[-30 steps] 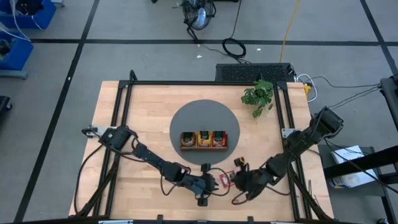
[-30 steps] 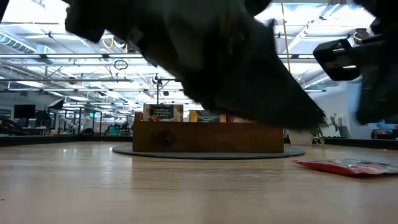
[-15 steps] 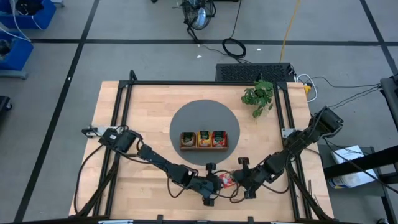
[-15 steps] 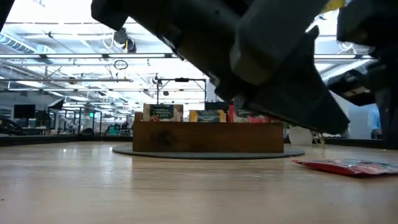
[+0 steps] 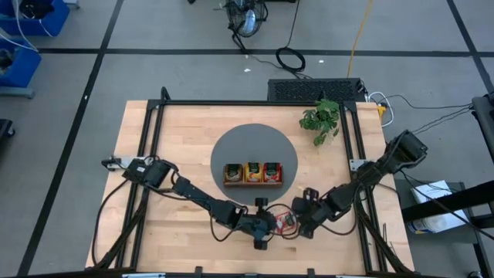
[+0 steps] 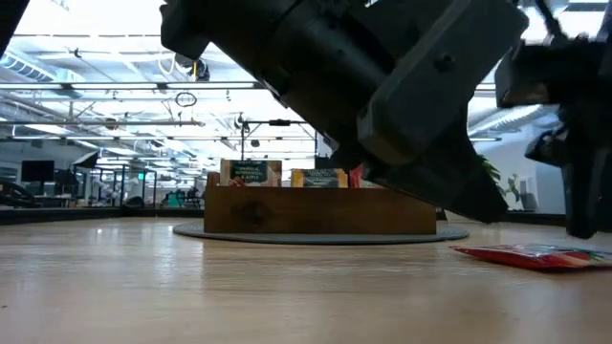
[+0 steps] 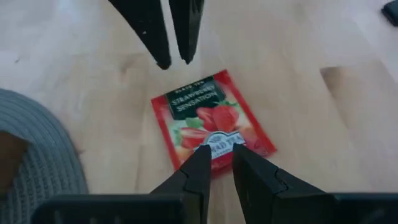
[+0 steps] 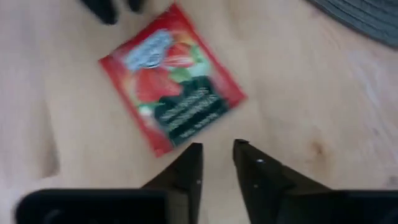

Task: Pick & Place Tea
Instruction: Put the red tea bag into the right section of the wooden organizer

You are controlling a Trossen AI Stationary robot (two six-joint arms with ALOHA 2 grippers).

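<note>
A red strawberry tea sachet (image 5: 285, 222) lies flat on the wood near the table's near edge, face up in the left wrist view (image 7: 210, 118) and the right wrist view (image 8: 171, 93). My left gripper (image 7: 221, 152) comes at it from the table's left, fingers nearly together, tips over one short edge. My right gripper (image 8: 216, 146) faces it from the right, also nearly shut, its tips (image 7: 175, 61) just short of the opposite edge. More sachets stand in the wooden tray (image 5: 252, 173). My left gripper's fingertips (image 7: 204, 155) overlap the sachet's short edge by the logo (image 7: 217, 144), coming low from the table's left. I cannot tell whether they touch it. The sachet lies flat on the table.
The tray stands on a round grey mat (image 5: 231, 147) at mid-table, just beyond the sachet. A small green plant (image 5: 320, 120) stands toward the far right. Black frame rails (image 5: 147, 154) run along both sides of the table. Bare wood lies left of the mat.
My left gripper has moved toward the table's right, up to the sachet. My right gripper has shifted a little toward the far edge beside it. The sachet has stayed in place.
</note>
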